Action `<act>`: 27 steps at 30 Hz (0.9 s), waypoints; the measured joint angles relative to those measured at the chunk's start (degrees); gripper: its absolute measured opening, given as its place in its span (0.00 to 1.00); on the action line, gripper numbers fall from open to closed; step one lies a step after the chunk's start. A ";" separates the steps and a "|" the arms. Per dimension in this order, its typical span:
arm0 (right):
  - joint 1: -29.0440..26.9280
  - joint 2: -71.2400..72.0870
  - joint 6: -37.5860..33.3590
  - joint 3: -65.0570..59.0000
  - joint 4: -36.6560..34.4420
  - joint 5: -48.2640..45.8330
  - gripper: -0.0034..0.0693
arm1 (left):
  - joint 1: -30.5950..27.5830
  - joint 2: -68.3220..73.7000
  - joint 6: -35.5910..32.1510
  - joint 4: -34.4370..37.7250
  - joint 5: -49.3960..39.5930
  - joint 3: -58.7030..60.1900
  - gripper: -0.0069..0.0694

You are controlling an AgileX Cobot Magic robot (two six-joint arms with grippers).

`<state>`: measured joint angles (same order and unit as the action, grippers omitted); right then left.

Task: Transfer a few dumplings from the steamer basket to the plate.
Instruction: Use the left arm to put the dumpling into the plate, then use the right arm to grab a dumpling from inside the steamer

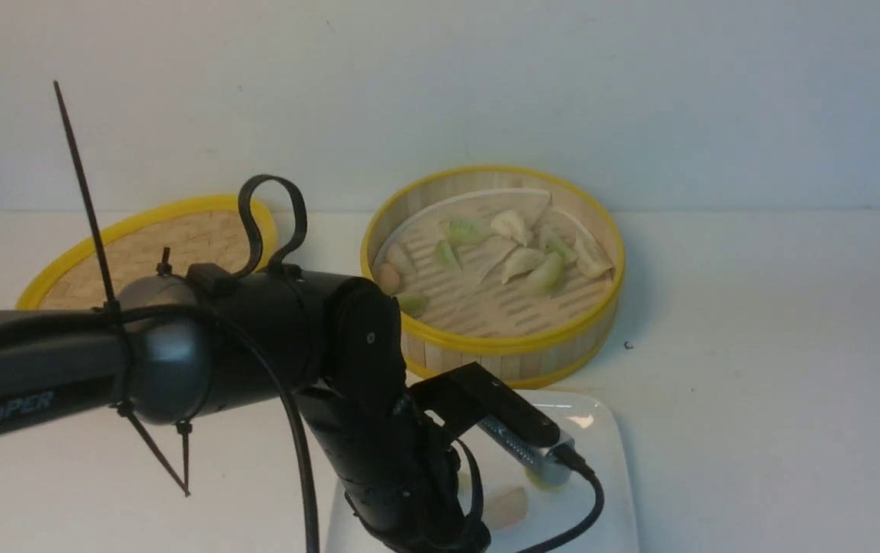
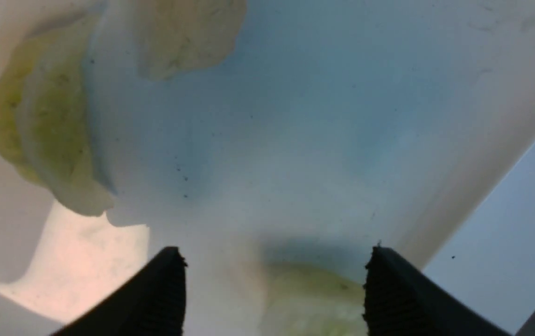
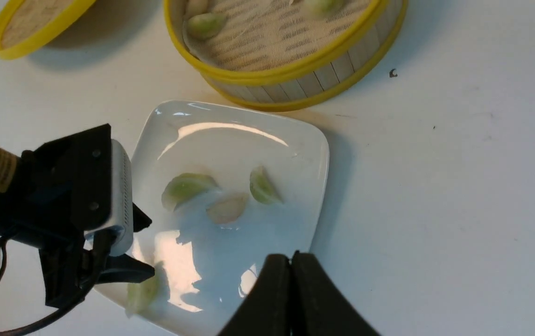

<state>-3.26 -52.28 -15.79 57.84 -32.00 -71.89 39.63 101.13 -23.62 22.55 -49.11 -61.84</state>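
The left pincer [image 3: 148, 245] is wide apart above a green dumpling [image 3: 142, 291] on the plate [image 3: 308, 135], so it seems to be letting go. The right pincer [image 3: 291, 259] is together. Next, the left one should lift up gently, without bumping it.

Left arm reaching in and down; right gripper [image 3: 292, 261] shut.
Left arm [image 1: 256, 346] enters front view from left side, wrist bent steeply downward. Left gripper [image 2: 274, 266] open, fingertips well apart in its wrist view. Right gripper's black fingertips [image 3: 307, 266] together; front view catches only a dark piece at right edge.
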 joint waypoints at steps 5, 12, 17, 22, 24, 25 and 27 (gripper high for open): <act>0.00 -4.47 -1.01 4.07 0.00 -0.36 0.03 | 0.00 -2.64 5.01 -4.41 -3.45 -4.77 0.57; 6.04 -16.67 -1.01 14.83 1.42 -0.11 0.03 | 0.00 -16.40 13.20 -14.55 -6.32 -10.82 0.12; 15.23 -27.69 2.54 21.75 6.55 3.68 0.03 | 0.00 -26.80 16.42 -15.92 -6.40 -10.96 0.08; 21.29 -41.13 5.18 29.67 13.85 5.38 0.06 | 0.00 -34.46 18.79 -16.11 -8.92 -10.84 0.08; 22.68 -45.98 5.31 32.84 16.30 5.57 0.10 | 0.00 -36.46 19.91 -16.15 -10.64 -10.78 0.08; 23.10 -48.59 5.31 34.25 16.97 5.64 0.12 | 0.00 -37.41 20.59 -16.15 -11.30 -10.78 0.08; 23.78 -53.03 5.68 37.31 17.45 5.90 0.18 | 0.00 -38.94 21.51 -16.15 -12.78 -10.78 0.08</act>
<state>20.52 -105.31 -10.11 95.15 -14.55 -65.98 39.63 62.19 -2.11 6.39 -61.89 -72.62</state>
